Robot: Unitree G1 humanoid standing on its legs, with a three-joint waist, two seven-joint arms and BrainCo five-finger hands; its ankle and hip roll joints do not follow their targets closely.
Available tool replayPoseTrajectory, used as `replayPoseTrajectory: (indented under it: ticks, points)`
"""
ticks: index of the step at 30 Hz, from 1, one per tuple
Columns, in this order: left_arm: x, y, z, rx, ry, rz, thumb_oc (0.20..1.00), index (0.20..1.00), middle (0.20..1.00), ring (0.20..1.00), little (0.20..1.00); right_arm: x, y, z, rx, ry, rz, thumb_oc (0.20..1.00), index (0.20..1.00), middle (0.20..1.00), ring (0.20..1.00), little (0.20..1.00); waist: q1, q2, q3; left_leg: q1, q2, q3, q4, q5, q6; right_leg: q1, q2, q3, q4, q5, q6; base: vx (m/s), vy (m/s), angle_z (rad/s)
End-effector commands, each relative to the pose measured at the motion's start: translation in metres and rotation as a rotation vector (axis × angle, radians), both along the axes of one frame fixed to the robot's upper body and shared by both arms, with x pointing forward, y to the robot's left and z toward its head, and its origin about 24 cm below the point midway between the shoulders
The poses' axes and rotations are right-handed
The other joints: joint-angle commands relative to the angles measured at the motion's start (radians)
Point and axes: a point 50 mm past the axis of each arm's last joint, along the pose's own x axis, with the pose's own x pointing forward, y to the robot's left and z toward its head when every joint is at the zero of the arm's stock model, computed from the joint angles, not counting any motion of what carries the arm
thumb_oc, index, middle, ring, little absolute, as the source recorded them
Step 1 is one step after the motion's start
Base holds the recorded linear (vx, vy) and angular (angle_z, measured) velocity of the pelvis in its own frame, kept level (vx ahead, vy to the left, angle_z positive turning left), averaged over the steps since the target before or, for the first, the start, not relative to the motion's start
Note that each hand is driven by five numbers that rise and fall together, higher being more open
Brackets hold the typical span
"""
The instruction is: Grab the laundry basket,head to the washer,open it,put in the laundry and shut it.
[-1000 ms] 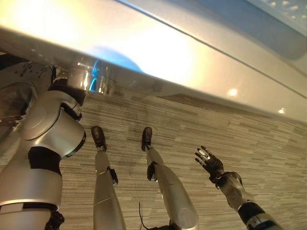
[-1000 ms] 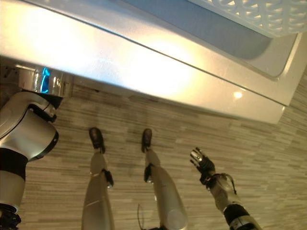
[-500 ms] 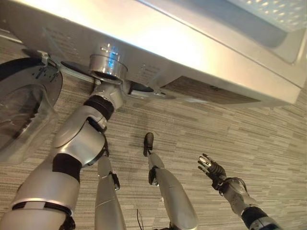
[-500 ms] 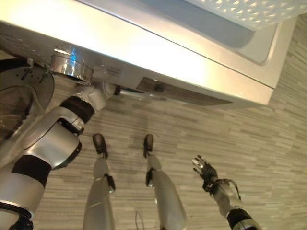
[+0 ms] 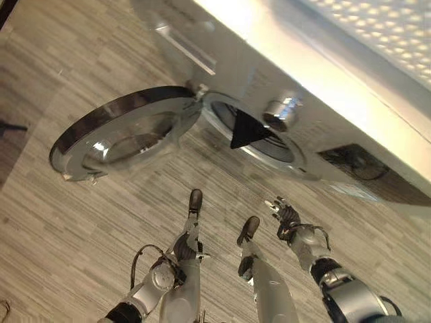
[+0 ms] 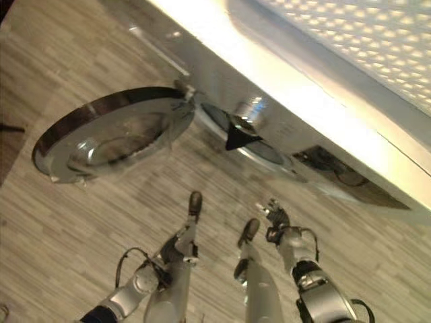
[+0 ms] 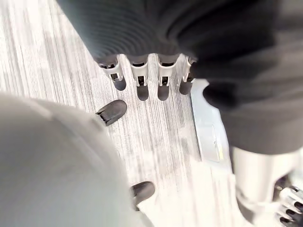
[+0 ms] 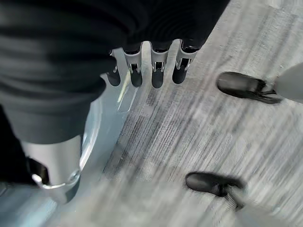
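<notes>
I see the washer (image 5: 316,114) across the upper view with the white perforated laundry basket (image 5: 384,27) on top. Its round door (image 5: 128,134) stands wide open; dark laundry (image 5: 246,131) hangs in the drum opening. Both hands hang low with fingers relaxed: right hand (image 5: 286,215), left hand (image 7: 147,75). Half a second ago the left arm reached to the washer front; it is now drawn back.
</notes>
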Motion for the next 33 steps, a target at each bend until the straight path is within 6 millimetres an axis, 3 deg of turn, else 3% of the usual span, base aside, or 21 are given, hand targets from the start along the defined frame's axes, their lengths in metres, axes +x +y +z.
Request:
replayPoseTrajectory:
  ticks: [1, 6, 15, 22, 23, 26, 28, 29, 31, 32, 33]
  points:
    - [0.016, 0.005, 0.028, -0.104, -0.104, -0.006, 1.000, 1.000, 1.000, 1.000, 1.000, 0.005, -0.008, 0.003, -0.372, 0.071, 0.142, 1.000, 1.000, 1.000, 1.000, 1.000, 0.040, -0.012, 0.057, -0.002, -0.002, -0.012, -0.004, -0.050, -0.035, 0.074, 0.022, 0.037, 0.009, -0.118, 0.004, 0.01, 0.001, 0.47]
    - [0.017, 0.012, 0.035, -0.168, -0.124, 0.035, 1.000, 1.000, 1.000, 1.000, 1.000, 0.030, -0.012, 0.029, -0.510, 0.053, 0.145, 1.000, 1.000, 1.000, 1.000, 1.000, 0.099, 0.010, 0.067, -0.038, -0.015, -0.042, -0.004, -0.039, -0.034, 0.035, 0.022, 0.011, 0.053, -0.150, -0.002, 0.02, 0.037, 0.32]
    - [0.015, -0.003, 0.035, -0.270, -0.083, 0.017, 1.000, 1.000, 1.000, 1.000, 1.000, 0.052, -0.029, 0.063, -0.426, 0.005, -0.045, 1.000, 1.000, 1.000, 1.000, 1.000, 0.148, 0.048, 0.058, -0.098, -0.045, -0.076, -0.012, -0.035, -0.031, -0.020, 0.017, -0.018, 0.110, -0.205, -0.018, 0.04, 0.028, 0.23]
    - [0.015, -0.001, 0.035, -0.261, -0.086, 0.026, 1.000, 1.000, 1.000, 1.000, 1.000, 0.063, -0.032, 0.082, -0.403, -0.039, -0.112, 1.000, 1.000, 1.000, 1.000, 1.000, 0.166, 0.067, 0.056, -0.121, -0.060, -0.082, -0.012, -0.037, -0.026, -0.058, 0.007, -0.021, 0.153, -0.230, -0.024, 0.03, 0.048, 0.09]
    - [0.017, -0.003, 0.034, -0.251, -0.093, 0.032, 1.000, 1.000, 1.000, 1.000, 1.000, 0.074, -0.040, 0.105, -0.310, -0.108, -0.234, 1.000, 1.000, 1.000, 1.000, 1.000, 0.172, 0.072, 0.056, -0.132, -0.065, -0.081, -0.012, -0.041, -0.024, -0.078, 0.003, -0.021, 0.166, -0.235, -0.020, 0.03, 0.072, 0.03]
    - [0.021, -0.010, 0.038, -0.263, -0.110, 0.033, 1.000, 1.000, 1.000, 1.000, 1.000, 0.077, -0.057, 0.123, -0.050, -0.189, -0.451, 1.000, 1.000, 1.000, 1.000, 1.000, 0.176, 0.082, 0.052, -0.139, -0.073, -0.079, -0.014, -0.046, -0.022, -0.083, -0.004, -0.025, 0.170, -0.243, -0.014, 0.04, 0.029, 0.00]
    - [0.024, -0.015, 0.040, -0.262, -0.115, 0.022, 1.000, 1.000, 1.000, 1.000, 1.000, 0.075, -0.065, 0.125, 0.148, -0.214, -0.586, 1.000, 1.000, 1.000, 1.000, 1.000, 0.181, 0.088, 0.050, -0.141, -0.079, -0.080, -0.015, -0.049, -0.023, -0.083, -0.008, -0.029, 0.173, -0.250, -0.012, 0.03, 0.007, 0.05]
    - [0.024, -0.015, 0.040, -0.261, -0.115, 0.020, 1.000, 1.000, 1.000, 1.000, 1.000, 0.075, -0.066, 0.125, 0.152, -0.215, -0.589, 1.000, 1.000, 1.000, 1.000, 1.000, 0.183, 0.088, 0.051, -0.141, -0.079, -0.080, -0.015, -0.050, -0.023, -0.083, -0.008, -0.030, 0.173, -0.250, -0.012, 0.04, -0.003, 0.06]
    - [0.028, -0.022, 0.041, -0.261, -0.112, 0.010, 1.000, 1.000, 1.000, 1.000, 1.000, 0.070, -0.068, 0.118, 0.437, -0.212, -0.769, 1.000, 1.000, 1.000, 1.000, 1.000, 0.183, 0.097, 0.046, -0.137, -0.085, -0.084, -0.016, -0.055, -0.025, -0.076, -0.010, -0.032, 0.171, -0.260, -0.011, 0.04, -0.003, 0.06]
    - [0.028, -0.022, 0.041, -0.258, -0.113, 0.008, 1.000, 1.000, 1.000, 1.000, 1.000, 0.070, -0.068, 0.118, 0.445, -0.214, -0.773, 1.000, 1.000, 1.000, 1.000, 1.000, 0.185, 0.095, 0.047, -0.137, -0.086, -0.085, -0.016, -0.055, -0.025, -0.076, -0.010, -0.033, 0.171, -0.261, -0.011, 0.04, -0.010, 0.05]
    - [0.030, -0.027, 0.043, -0.262, -0.119, -0.002, 1.000, 1.000, 1.000, 1.000, 1.000, 0.069, -0.068, 0.115, 0.639, -0.232, -0.891, 1.000, 1.000, 1.000, 1.000, 1.000, 0.183, 0.100, 0.045, -0.138, -0.090, -0.088, -0.017, -0.059, -0.028, -0.074, -0.011, -0.034, 0.169, -0.266, -0.010, 0.03, -0.010, 0.04]
